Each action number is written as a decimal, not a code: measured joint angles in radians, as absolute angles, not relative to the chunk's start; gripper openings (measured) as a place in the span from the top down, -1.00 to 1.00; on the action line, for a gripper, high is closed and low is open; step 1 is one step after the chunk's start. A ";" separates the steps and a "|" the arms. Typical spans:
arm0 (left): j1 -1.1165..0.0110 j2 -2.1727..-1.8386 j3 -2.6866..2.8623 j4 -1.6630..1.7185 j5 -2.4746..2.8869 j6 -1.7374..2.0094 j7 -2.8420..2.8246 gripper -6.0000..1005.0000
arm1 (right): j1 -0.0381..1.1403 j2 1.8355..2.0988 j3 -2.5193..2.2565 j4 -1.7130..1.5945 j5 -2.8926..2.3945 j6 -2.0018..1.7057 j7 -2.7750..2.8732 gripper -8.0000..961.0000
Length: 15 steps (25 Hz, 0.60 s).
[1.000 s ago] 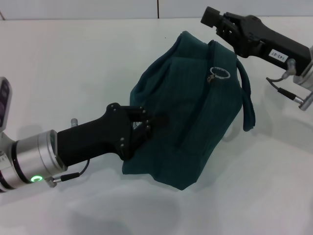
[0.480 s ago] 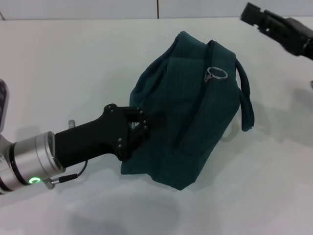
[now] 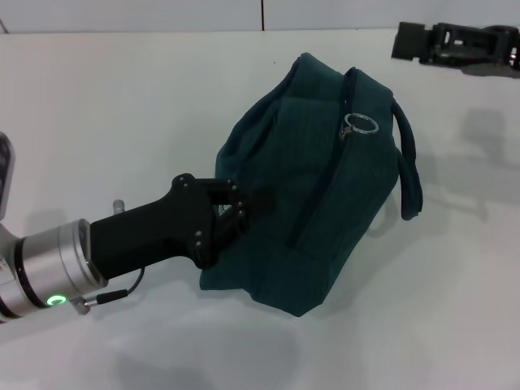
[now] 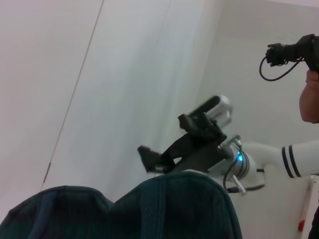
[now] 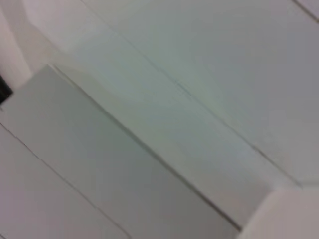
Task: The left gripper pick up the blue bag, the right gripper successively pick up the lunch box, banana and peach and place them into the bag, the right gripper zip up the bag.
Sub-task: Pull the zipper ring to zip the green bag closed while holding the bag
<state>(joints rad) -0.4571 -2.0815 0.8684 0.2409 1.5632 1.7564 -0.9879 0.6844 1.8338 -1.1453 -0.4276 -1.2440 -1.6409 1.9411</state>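
Your left gripper (image 3: 244,213) sits at about 8 o'clock in the head view, its fingers pinching a fold of fabric on the near-left side of the blue bag (image 3: 317,187). The silver arm behind it runs off toward 8 o'clock with its green light lit. The bag is at the centre of the white worktop (image 3: 122,106), tilted, with its zipped top seam turned toward 1 o'clock. You can see the metal ring pull (image 3: 361,123) lying on that seam near the upper end, and one loop handle (image 3: 410,166) hanging down the bag's 3 o'clock side.

Your right gripper (image 3: 410,41) is at about 1 o'clock, at the frame's upper edge, well apart from the bag and touching nothing; whether its fingers are spread you cannot tell here. In the left wrist view the bag's top edge (image 4: 164,204) fills the lower part, with the right gripper (image 4: 149,157) beyond it. The right wrist view shows only pale, bare surfaces.
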 joint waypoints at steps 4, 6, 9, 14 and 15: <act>-0.457 -2.081 0.868 0.242 1.563 1.756 -0.988 0.86 | 0.723 1.819 -1.145 -0.426 -1.343 -1.623 2.045 -0.41; -0.457 -2.081 0.868 0.243 1.563 1.756 -0.988 0.86 | 0.729 1.820 -1.146 -0.426 -1.361 -1.613 2.060 -0.52; -0.458 -2.081 0.868 0.252 1.563 1.757 -0.988 0.86 | 0.735 1.828 -1.152 -0.425 -1.377 -1.608 2.070 -0.68; -0.457 -2.082 0.868 0.261 1.563 1.776 -0.988 0.86 | 0.745 1.854 -1.152 -0.419 -1.403 -1.606 2.074 -0.84; -0.457 -2.082 0.868 0.261 1.563 1.777 -0.988 0.86 | 0.745 1.859 -1.152 -0.418 -1.406 -1.605 2.074 -0.84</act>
<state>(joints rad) -0.4568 -2.0820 0.8682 0.2614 1.5630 1.7772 -0.9879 0.7449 1.8586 -1.1518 -0.4178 -1.4061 -1.6053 2.0738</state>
